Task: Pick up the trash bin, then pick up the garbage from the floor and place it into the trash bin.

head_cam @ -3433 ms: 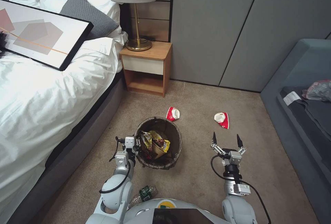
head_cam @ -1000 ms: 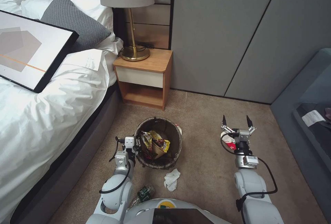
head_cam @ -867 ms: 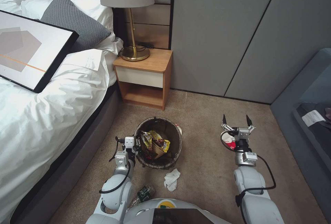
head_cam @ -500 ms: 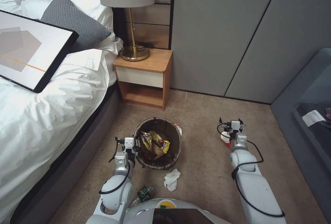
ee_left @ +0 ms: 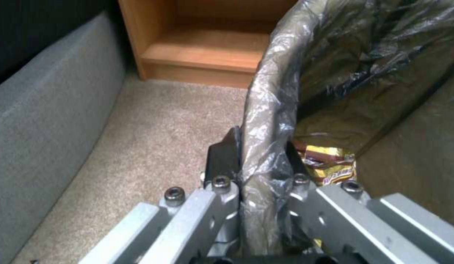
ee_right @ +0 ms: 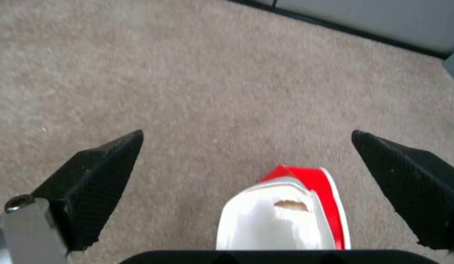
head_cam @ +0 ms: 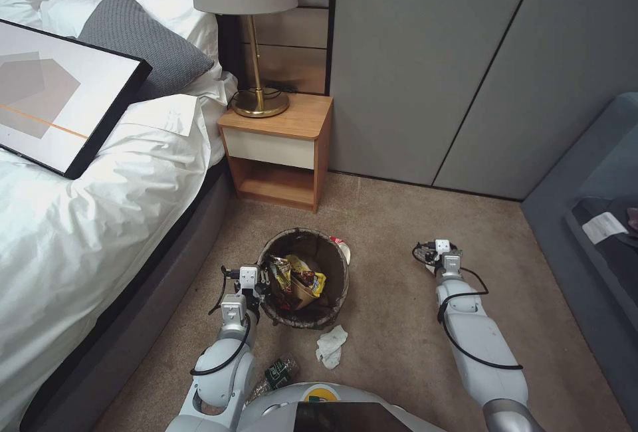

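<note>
The trash bin [head_cam: 300, 233], lined with a dark bag [ee_left: 285, 73], stands on the carpet with snack wrappers inside. My left gripper [head_cam: 258, 280] [ee_left: 258, 154] is shut on its left rim, one finger outside and one inside. My right gripper [head_cam: 436, 254] [ee_right: 246, 139] is down at the floor and open, its black fingers either side of a crumpled red-and-white wrapper [ee_right: 290, 216], not touching it. More garbage lies around: a white tissue [head_cam: 330, 345], a green-labelled bottle [head_cam: 280, 373] near my base, and a second red-and-white wrapper [head_cam: 342, 248] behind the bin.
The bed [head_cam: 100, 219] with a framed picture [head_cam: 60, 96] runs along the left. A wooden nightstand [head_cam: 279, 146] with a lamp [head_cam: 256, 100] stands ahead by grey wall panels. A blue-grey sofa [head_cam: 598, 219] closes the right side. Open carpet lies between bin and sofa.
The view shifted as I moved closer. My right arm has stretched forward and dropped the open gripper down over the red-and-white wrapper. The left gripper keeps its hold on the bin.
</note>
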Tool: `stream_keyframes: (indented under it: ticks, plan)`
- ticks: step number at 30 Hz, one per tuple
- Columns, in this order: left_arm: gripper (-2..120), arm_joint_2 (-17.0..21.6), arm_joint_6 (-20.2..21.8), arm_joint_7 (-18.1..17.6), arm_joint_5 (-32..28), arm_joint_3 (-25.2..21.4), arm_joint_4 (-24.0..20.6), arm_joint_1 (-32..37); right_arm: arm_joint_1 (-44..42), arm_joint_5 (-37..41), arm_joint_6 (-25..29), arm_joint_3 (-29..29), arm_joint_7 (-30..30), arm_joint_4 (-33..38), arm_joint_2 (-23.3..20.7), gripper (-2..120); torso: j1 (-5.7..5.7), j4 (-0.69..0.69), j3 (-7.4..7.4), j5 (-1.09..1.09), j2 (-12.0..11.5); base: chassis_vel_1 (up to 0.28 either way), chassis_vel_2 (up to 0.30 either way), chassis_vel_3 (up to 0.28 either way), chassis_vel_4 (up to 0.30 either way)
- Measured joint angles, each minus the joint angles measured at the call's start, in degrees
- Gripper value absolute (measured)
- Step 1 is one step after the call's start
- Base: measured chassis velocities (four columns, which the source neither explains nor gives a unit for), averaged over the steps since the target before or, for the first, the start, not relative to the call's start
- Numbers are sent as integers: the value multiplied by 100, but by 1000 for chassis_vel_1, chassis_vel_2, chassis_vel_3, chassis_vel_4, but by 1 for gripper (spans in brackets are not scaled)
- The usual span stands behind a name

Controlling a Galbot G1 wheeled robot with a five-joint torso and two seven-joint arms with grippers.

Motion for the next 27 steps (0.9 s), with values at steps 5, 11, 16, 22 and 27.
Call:
stream_keyframes:
  ticks: [5, 11, 16, 22, 27]
  plan:
    - [5, 16, 0, -2, 2, 0, -4, 17, 113, -65, -30, 32, 74, -258, -48, 100, 0, 0, 0, 0, 0, 0, 0, 0, 0]
    - [5, 23, 0, -3, 6, 14, -12, 25, 167, -101, -45, 78, 202, -480, -92, 100, 0, 0, 0, -1, 0, 0, 0, 0, 0]
    - [5, 24, 0, -3, 16, 29, -20, 32, 321, -105, -43, 111, 356, -878, -113, 100, 0, 0, 0, 0, 1, 0, 0, 0, 0]
    - [5, 27, 2, -4, 16, 14, -38, 35, 446, -70, -60, 113, 390, -1191, -111, 100, 0, 0, -1, 0, 1, 0, 0, 0, 0]
    - [5, 22, 2, -5, 18, 9, -40, 43, 530, 39, -97, 93, 328, -1376, -98, 100, 0, 0, -1, -1, 0, 0, 0, 0, 0]
